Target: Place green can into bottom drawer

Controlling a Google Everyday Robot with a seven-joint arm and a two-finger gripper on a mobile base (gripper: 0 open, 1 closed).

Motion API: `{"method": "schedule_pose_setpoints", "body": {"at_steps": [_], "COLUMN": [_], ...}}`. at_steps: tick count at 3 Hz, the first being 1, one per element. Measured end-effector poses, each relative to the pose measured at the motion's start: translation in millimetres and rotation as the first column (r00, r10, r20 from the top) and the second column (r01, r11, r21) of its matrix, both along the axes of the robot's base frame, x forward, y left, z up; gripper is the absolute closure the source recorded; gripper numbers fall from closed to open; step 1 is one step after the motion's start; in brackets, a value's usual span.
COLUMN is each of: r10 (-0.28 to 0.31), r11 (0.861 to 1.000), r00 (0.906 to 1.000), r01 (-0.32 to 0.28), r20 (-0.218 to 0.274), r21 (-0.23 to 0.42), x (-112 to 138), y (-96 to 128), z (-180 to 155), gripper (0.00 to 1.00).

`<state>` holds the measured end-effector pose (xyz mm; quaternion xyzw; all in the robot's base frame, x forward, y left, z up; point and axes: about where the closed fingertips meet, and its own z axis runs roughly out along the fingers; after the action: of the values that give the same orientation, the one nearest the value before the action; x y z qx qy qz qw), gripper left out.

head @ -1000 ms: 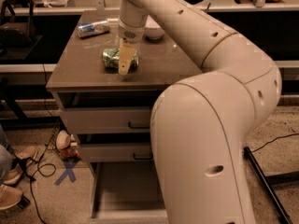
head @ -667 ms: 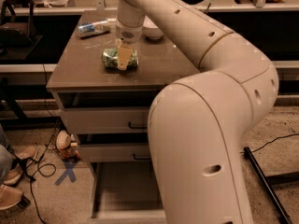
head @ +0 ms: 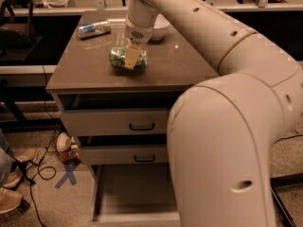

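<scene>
gripper (head: 130, 60) hangs from the pale wrist right at the green can (head: 118, 57), its tan tip lying across the near face of the can's mottled label; whether it is clamped on the can or merely set around it, i cannot tell. green can lies on its side on the brown cabinet top (head: 175, 67), one silvery end turned toward the left as seen. behind the green can and off to the left lies a silver-blue can (head: 93, 29), also on its side and well apart from it. just behind the green can, partly hidden by the wrist, sits a white bowl (head: 160, 30). below the green can, under the cabinet top, come two shut drawers, each with a dark curved handle, the upper handle (head: 141, 126) above the lower handle (head: 144, 159). further below the green can, the bottom drawer (head: 128, 193) stands pulled out, its flat floor bare, with low side walls. the big pale arm (head: 227, 126) sweeps from the lower right up to the green can and hides the drawers' right part. down on the floor, below and left of the green can, a blue x mark (head: 67, 174) shows.
</scene>
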<state>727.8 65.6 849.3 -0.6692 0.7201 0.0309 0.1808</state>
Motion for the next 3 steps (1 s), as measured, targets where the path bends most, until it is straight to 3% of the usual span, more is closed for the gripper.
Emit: {"method": "schedule_pose_setpoints", "body": {"at_steps": [1,2,3], "r10": [-0.133,-0.293,-0.469], "r11": [0.991,0.954,0.875], "r00": [0.9908,0.9525,0.8643], "r01": [0.133,0.297,0.482], "r20": [-0.025,-0.081,-0.183], "r21": [0.023,0.036,0.035], "x": [-23.7,-61.6,-118.4], "y": [-53.5,-112.4,-177.1], "z": [11.2,11.2,-12.1], "gripper": [1.0,1.0,1.0]}}
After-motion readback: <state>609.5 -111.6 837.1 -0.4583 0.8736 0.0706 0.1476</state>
